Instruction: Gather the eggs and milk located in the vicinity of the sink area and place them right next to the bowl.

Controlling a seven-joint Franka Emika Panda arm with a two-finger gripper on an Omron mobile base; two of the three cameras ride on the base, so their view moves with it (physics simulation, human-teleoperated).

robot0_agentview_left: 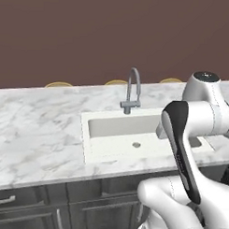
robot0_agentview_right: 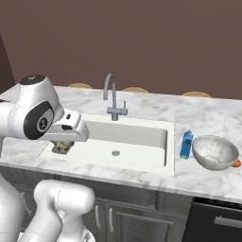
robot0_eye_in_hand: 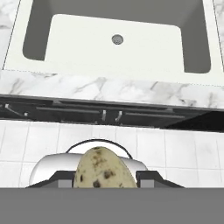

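**Operator:** Where is the egg sitting, and what is the gripper doing?

**Technician:** The gripper is holding the egg between its closed fingers. In the hand view the speckled egg is sitting at the bottom, between the two finger tips. In the right base view the gripper is hanging over the left end of the sink, near the counter's front edge.

**Operator:** Where is the load going?

**Technician:** Working left to right along the counter: the sink, then the faucet at its back edge, then the milk standing upright just right of the sink's right edge, then the bowl just beside the milk. A small orange ball is resting against the bowl's right side.

**Operator:** How should the carry be done?

**Technician:** In my judgement, the egg should be travelling high enough to clear the faucet and the milk carton. Grip pressure should be staying steady, since a round egg is liable to slip. The release point should be bare counter next to the bowl, in front of it or behind it, not on the milk or the ball. The egg should be lowered until it is touching the counter before the fingers part, because it is likely to roll.
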